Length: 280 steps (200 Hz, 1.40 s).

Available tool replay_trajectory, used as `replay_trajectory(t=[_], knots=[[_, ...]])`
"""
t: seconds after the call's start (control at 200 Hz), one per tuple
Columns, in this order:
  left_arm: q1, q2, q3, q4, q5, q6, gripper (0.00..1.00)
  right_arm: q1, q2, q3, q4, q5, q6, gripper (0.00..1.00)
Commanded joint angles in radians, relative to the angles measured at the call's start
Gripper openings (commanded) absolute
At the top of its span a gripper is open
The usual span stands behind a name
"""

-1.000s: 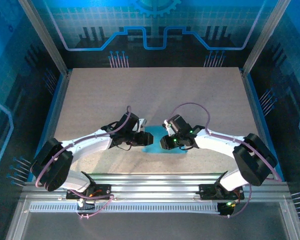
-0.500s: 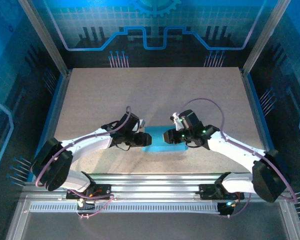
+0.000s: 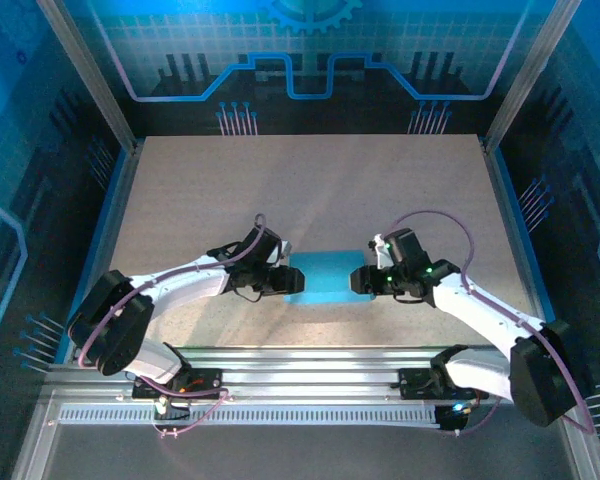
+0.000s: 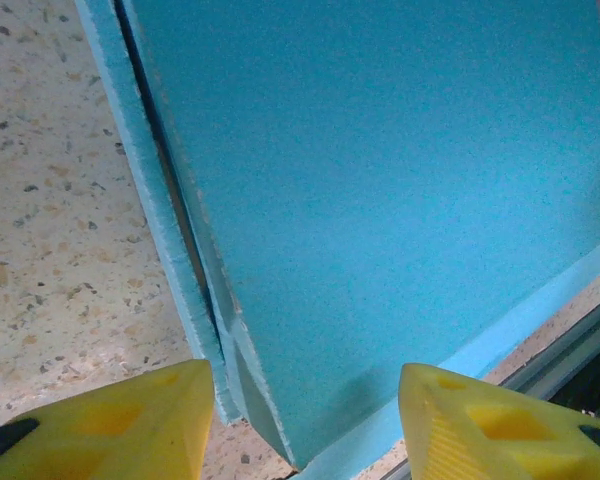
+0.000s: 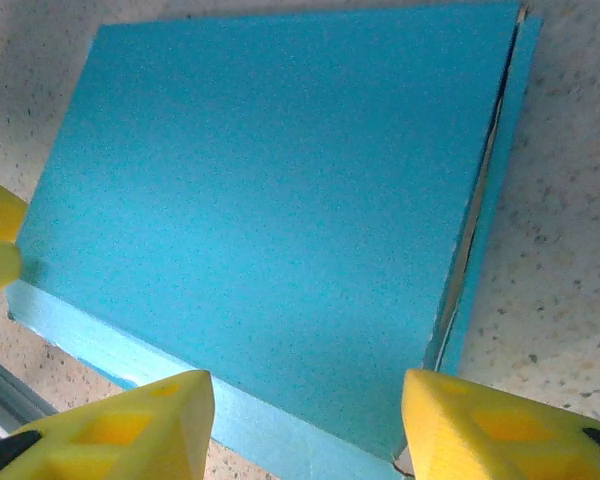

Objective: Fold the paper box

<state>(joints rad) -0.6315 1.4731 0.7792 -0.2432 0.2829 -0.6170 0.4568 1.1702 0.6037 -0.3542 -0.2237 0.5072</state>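
Light-blue paper box (image 3: 328, 280) flat on table (image 3: 310, 190); left gripper (image 3: 296, 280), right gripper (image 3: 357, 279) at its ends, jaws apart, empty

Box (image 4: 380, 200) runs past top and right edges in left wrist view; overhead, left tool (image 3: 296, 280) covers its left end.

Speckled beige table (image 3: 310, 190) w/ paper box (image 3: 327, 278) lying flat nr front edge.
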Motion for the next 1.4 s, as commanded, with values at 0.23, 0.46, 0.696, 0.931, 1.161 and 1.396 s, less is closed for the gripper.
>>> replay_trajectory(t=[0.23,0.46,0.696,0.931,1.161,1.396], knots=[[-0.009,0.015,0.030,0.035,0.039,-0.038,0.53,-0.009,-0.018,-0.026,0.016,0.002,0.019,0.54],[-0.010,0.011,0.026,0.031,0.035,-0.041,0.53,-0.013,-0.038,-0.027,-0.019,0.050,0.025,0.55],[-0.013,0.011,0.031,0.044,0.052,-0.052,0.53,-0.013,-0.010,-0.032,0.011,-0.009,0.030,0.54],[-0.012,0.001,0.000,0.117,0.094,-0.105,0.53,-0.014,0.000,-0.039,0.038,-0.041,0.037,0.51],[-0.012,0.007,0.000,0.135,0.107,-0.115,0.53,-0.012,-0.034,-0.054,0.055,-0.036,0.052,0.48],[-0.012,0.007,-0.002,0.072,0.064,-0.087,0.53,-0.013,-0.049,-0.059,0.031,-0.002,0.045,0.48]])
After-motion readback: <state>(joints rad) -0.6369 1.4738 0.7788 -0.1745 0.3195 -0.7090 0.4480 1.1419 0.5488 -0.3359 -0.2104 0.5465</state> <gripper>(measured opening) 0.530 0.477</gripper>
